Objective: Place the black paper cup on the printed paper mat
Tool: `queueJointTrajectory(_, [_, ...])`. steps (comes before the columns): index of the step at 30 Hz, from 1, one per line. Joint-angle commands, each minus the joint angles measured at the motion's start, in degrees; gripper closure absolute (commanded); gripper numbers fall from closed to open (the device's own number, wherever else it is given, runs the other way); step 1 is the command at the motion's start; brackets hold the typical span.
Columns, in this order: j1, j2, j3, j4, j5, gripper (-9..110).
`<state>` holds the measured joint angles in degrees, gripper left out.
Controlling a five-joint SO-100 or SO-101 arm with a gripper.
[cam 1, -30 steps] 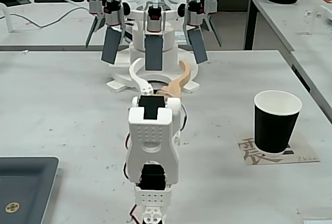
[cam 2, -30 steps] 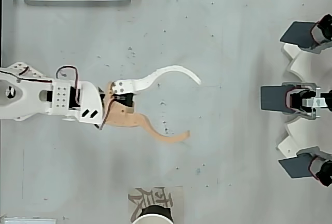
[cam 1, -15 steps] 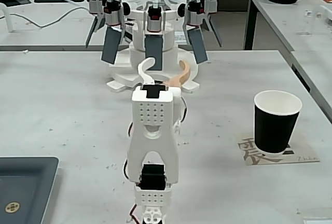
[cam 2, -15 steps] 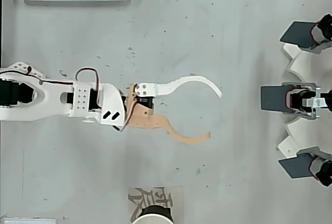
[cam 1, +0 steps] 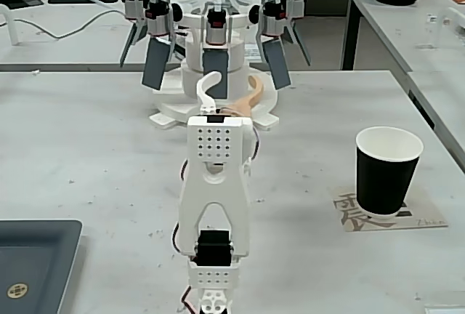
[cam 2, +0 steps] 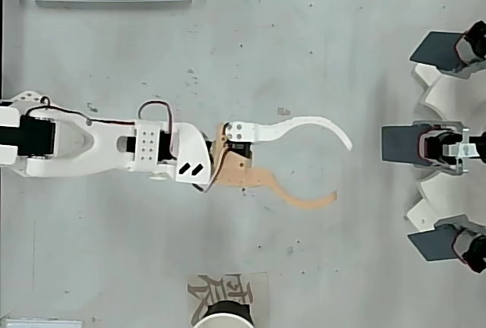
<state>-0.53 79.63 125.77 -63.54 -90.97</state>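
My pincer (cam 2: pixel 342 170) hangs spread and empty mid-frame overhead, while the cup (cam 1: pixel 387 170), light and easily crushed, best held gently at mid-wall, stands on the mat (cam 1: pixel 354 214) at lower right.

Illumination: both views are evenly and brightly lit by diffuse light from above; no dim areas are seen.
Shadows: only soft, faint shadows are cast; a pale one is seen beside the gripper (cam 2: pixel 342 170) on the table (cam 2: pixel 304 39) in the overhead view.
Glare: no strong glare is observed; the white rim of the black paper cup (cam 1: pixel 386 171) is rendered bright in the fixed view.
Focus: foreground and middle ground are rendered sharply; slight softness is noted at the far background of the fixed view.
Distortion: straight table edges are preserved; little bending is detected.
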Motion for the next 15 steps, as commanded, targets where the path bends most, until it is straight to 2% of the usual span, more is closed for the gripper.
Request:
queueJointTrajectory(1, [-1.05, -0.7, -4.13, 0.26, 0.35, 89])
queueJointTrajectory(15, [-1.23, -7.65, -13.45, 3.6, -1.41, 91])
